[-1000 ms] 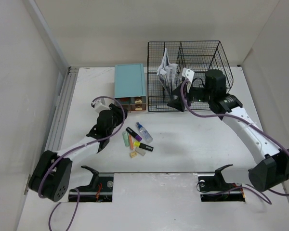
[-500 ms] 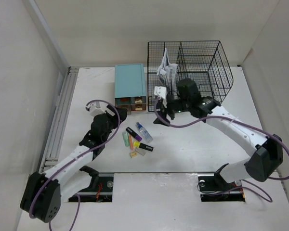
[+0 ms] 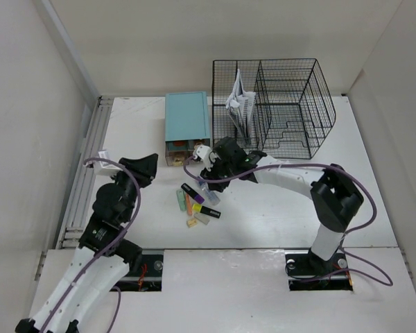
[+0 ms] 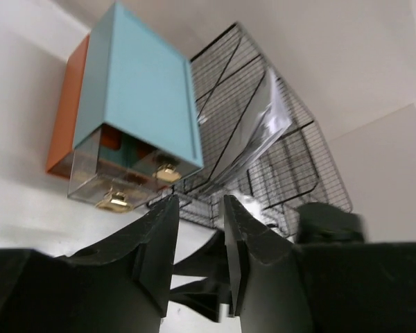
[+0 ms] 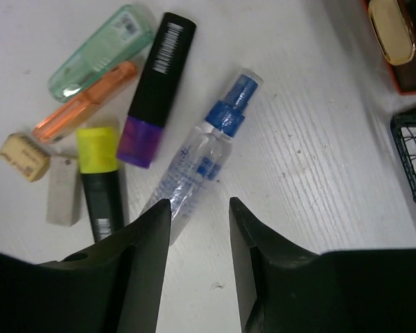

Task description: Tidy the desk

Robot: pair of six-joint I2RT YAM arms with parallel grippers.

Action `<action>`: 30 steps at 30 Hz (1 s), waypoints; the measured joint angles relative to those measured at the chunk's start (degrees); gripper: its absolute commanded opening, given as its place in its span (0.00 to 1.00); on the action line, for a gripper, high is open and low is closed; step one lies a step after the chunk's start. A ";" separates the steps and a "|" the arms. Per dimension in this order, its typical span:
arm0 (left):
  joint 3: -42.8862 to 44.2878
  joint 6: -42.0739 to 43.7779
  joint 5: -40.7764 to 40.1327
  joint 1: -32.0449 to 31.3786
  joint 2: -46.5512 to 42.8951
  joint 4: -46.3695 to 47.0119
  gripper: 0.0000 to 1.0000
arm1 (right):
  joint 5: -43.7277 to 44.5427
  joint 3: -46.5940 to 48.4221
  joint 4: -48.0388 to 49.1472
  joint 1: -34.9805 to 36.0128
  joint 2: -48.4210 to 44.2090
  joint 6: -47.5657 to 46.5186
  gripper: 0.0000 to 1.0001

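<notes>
Right jaws: parted and empty, the right gripper (image 5: 197,208) hanging over the base end of a small clear spray bottle (image 5: 201,156), one finger on each side of it.
Spray bottle: lies flat and slanted on the desk (image 3: 284,201), its blue nozzle pointing toward the drawer box.
Close neighbours: a purple-capped black highlighter (image 5: 156,90) lies just beside the bottle, with a yellow-capped one (image 5: 100,180) near its base. Orange (image 5: 83,111) and mint-green (image 5: 100,52) markers and two erasers lie beyond.
Step in hand: probably picking up the bottle.
Doing it well: square the fingers across the bottle's barrel and come straight down. Keep the left-hand finger off the purple highlighter, and close on the barrel, not the nozzle.
Left jaws: slightly parted, holding nothing. The left gripper (image 4: 200,208) is raised, well away from the clutter.
Storage: the teal drawer box (image 3: 187,118) and black wire rack (image 3: 284,104) stand at the far side.
</notes>
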 measured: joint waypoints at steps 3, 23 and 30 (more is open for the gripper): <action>2.34 0.92 -1.07 0.02 -3.28 -2.36 0.32 | 3.04 0.39 0.85 0.33 2.29 2.23 0.51; 2.78 2.43 -1.46 0.00 -9.14 -11.17 0.37 | 11.45 -12.61 7.50 2.36 -4.66 15.19 0.63; 2.67 2.40 -1.46 0.00 -9.75 -11.15 0.37 | 14.01 -15.30 13.49 2.99 -8.37 21.70 0.64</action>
